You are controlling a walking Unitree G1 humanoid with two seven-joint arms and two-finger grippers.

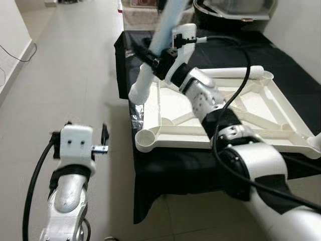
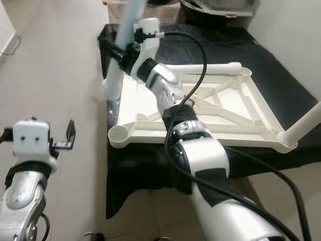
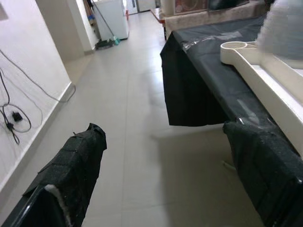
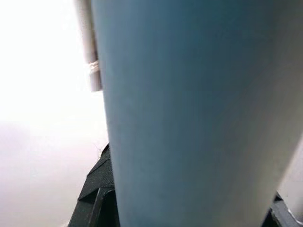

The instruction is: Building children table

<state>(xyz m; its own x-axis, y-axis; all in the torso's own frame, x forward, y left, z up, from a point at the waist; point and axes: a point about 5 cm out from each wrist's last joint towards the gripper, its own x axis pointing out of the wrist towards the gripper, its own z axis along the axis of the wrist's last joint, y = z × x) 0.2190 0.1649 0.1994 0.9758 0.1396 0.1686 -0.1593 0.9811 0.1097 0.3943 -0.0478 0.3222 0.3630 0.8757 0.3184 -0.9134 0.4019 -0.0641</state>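
— What do the head views give you?

— An upturned white table frame (image 1: 261, 113) lies on a black-draped tabletop (image 1: 301, 55), with a round empty socket (image 1: 146, 137) at its near corner. A dark tub (image 1: 235, 12) stands at the far end; its contents can't be made out. The right pincer (image 1: 150, 56) is pinching a pale blue table leg (image 2: 125, 45), which stands tilted over the frame's far left corner. The left pincer (image 2: 67, 135) hangs over the tiled floor (image 1: 75, 75), beside the tabletop.

— And the left wrist view?

— Its two black fingers (image 3: 71, 175) are spread wide, nothing between them. Beyond lie floor tiles, the black cloth's edge and a frame corner.

— The right wrist view?

— The blue leg, very close, between the black pads (image 4: 97, 198).
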